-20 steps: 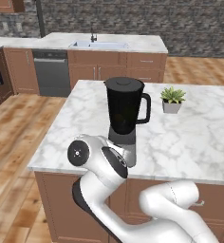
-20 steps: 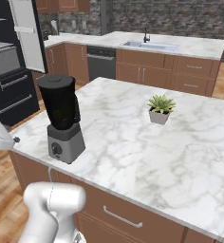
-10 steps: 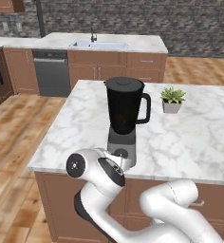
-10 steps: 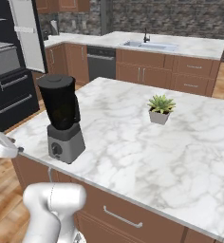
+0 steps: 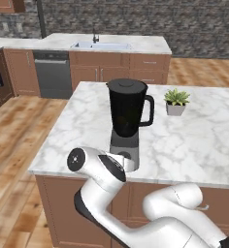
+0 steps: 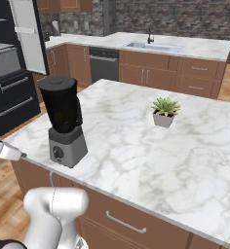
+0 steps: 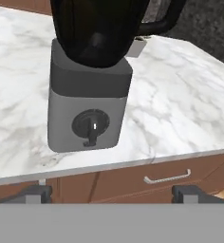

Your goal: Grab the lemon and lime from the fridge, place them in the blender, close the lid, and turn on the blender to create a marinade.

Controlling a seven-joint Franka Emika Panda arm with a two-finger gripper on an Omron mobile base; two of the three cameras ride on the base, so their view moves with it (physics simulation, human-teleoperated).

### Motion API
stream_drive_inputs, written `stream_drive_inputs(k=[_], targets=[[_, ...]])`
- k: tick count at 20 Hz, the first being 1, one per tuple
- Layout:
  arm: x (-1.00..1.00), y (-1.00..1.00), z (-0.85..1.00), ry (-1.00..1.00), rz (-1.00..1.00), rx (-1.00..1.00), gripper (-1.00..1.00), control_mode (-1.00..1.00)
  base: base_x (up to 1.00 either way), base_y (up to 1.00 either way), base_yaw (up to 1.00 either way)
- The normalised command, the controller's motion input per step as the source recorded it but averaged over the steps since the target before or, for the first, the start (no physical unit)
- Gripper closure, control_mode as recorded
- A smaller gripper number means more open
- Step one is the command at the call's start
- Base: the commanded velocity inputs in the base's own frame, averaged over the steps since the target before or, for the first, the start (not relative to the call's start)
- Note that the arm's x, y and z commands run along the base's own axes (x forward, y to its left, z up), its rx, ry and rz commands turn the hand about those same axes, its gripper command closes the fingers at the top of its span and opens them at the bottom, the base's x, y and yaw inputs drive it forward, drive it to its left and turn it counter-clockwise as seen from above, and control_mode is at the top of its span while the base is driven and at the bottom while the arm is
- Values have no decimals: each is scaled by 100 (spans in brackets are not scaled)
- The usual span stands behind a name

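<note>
The blender [image 5: 128, 114] stands near the front edge of the marble island [image 5: 194, 140]; it is a dark jar on a grey base. The lid [image 5: 127, 84] sits on top of the jar. In the hand view the base's round dial [image 7: 91, 126] faces me, a little above my gripper [image 7: 113, 194]. The gripper is open, its fingertips [image 7: 35, 193] far apart with nothing between them, just off the counter's front edge. From the right base view, my hand [image 6: 5, 150] pokes in at the left, beside the blender [image 6: 63, 119]. Lemon and lime are out of view.
A small potted plant [image 6: 163, 112] stands mid-island, behind and to the right of the blender. Drawers with a metal handle [image 7: 166, 178] run under the counter edge. A sink counter [image 5: 104, 46] lines the back wall. A tall dark appliance with an open white door [image 6: 27, 34] stands far left.
My arm's elbow has sunk and shifted slightly left, and my hand has dropped a little beside the island's corner. The blender and plant stayed put.
</note>
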Motion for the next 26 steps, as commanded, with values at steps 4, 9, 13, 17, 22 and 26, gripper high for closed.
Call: stream_drive_inputs(k=[4,9,13,17,22,26], targets=[[0,-1,-57,0,0,-10,-100,-100,0,0,0],[0,-26,-40,0,0,-3,-100,-100,0,0,0],[0,-35,-2,0,0,0,-100,-100,0,0,0],[0,-18,0,0,-1,5,-100,-100,0,0,0],[9,-13,0,0,0,6,-100,-100,0,0,0],[27,0,-1,0,0,0,-100,-100,0,0,0]])
